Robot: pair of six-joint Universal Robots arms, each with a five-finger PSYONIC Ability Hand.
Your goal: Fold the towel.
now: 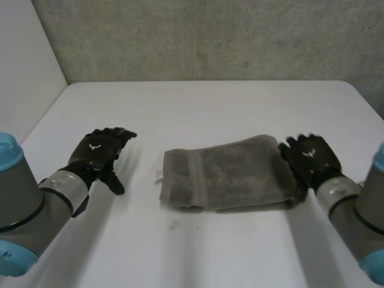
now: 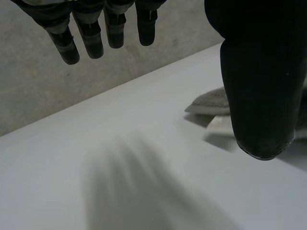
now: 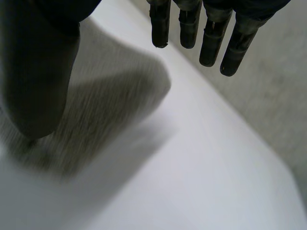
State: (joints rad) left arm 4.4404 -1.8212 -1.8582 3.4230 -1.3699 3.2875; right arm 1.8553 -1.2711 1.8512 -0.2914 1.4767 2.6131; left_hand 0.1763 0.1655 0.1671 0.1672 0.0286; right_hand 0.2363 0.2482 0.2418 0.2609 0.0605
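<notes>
A grey towel [image 1: 225, 174] lies folded into a thick rectangle in the middle of the white table [image 1: 198, 108], a small white label at its left edge. My right hand [image 1: 310, 157] hovers at the towel's right end, fingers [image 3: 211, 36] straight and holding nothing; in the right wrist view the towel [image 3: 103, 103] lies under its thumb. My left hand [image 1: 101, 151] hovers well left of the towel, open, with its fingers [image 2: 91, 33] spread. The towel's left end [image 2: 211, 101] shows beside its thumb.
A concrete wall [image 1: 210, 36] backs the table and a white panel [image 1: 24, 66] closes the left side. Bare tabletop lies behind and in front of the towel.
</notes>
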